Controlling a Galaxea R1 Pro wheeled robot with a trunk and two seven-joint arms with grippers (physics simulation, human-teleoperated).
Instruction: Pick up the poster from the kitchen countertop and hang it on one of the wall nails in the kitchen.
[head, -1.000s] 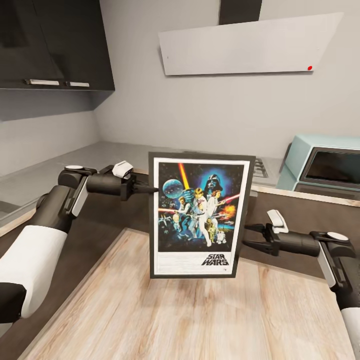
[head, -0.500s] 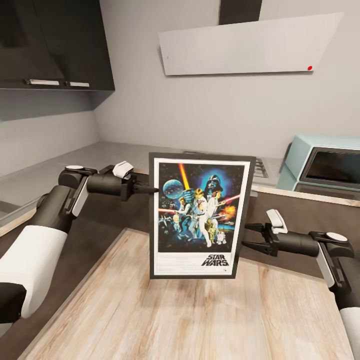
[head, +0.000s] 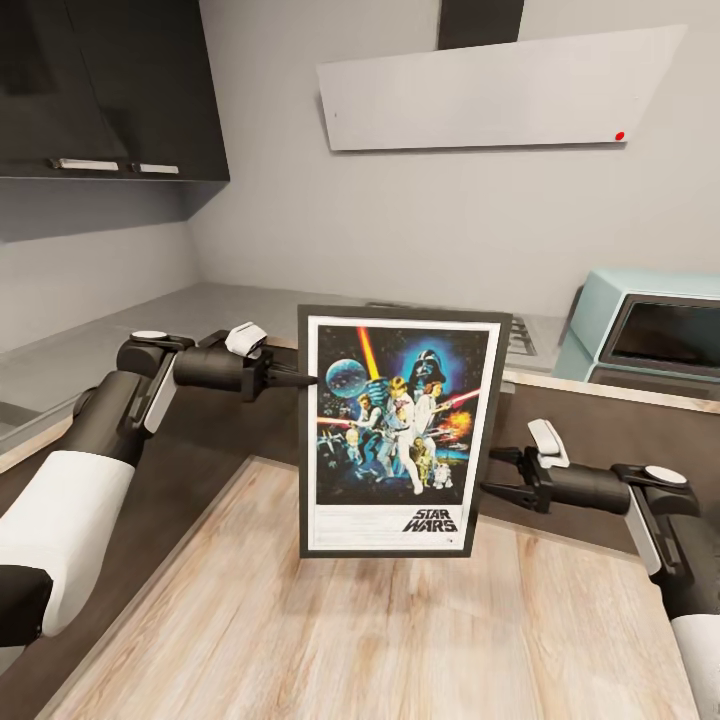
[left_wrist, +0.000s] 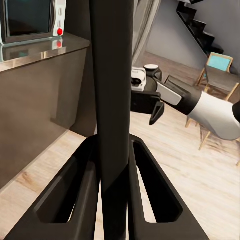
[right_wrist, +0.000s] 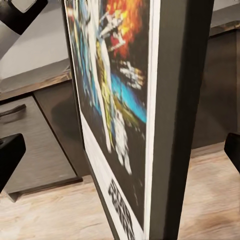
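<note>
Black-framed and white-bordered, the poster (head: 398, 430) stands upright in mid-air over the pale wood floor (head: 380, 640), off the kitchen countertop (head: 150, 320) that runs along the wall behind it; one poster, and it is in hand. The left gripper (head: 300, 379) pinches the frame's left edge about a third of the way down; in the left wrist view its fingers (left_wrist: 75, 200) lie close against either side of the dark edge (left_wrist: 112, 100), so they are clamped on it. The right gripper (head: 492, 472) sits just beside the frame's lower right edge with its two fingers spread apart; in the right wrist view the frame's edge (right_wrist: 177, 115) lies between the fingertips (right_wrist: 10, 155) with a gap on each side, so I judge it is not yet gripping.

The risk lies in the single hold: a one-sided pinch high on a tall flat panel could let it pivot or slip if the arm swings; should the right fingers close off-centre they might push the frame askew rather than steady it. Turning toward a wall could also knock the panel against the brown cabinet face (head: 590, 440) close behind.

Counted: two arms, two grippers, one extractor hood (head: 490, 90) on the wall, one mint-coloured microwave (head: 640, 335) at the right, dark wall cupboards (head: 110, 90) at the left; no wall nail can be made out.
</note>
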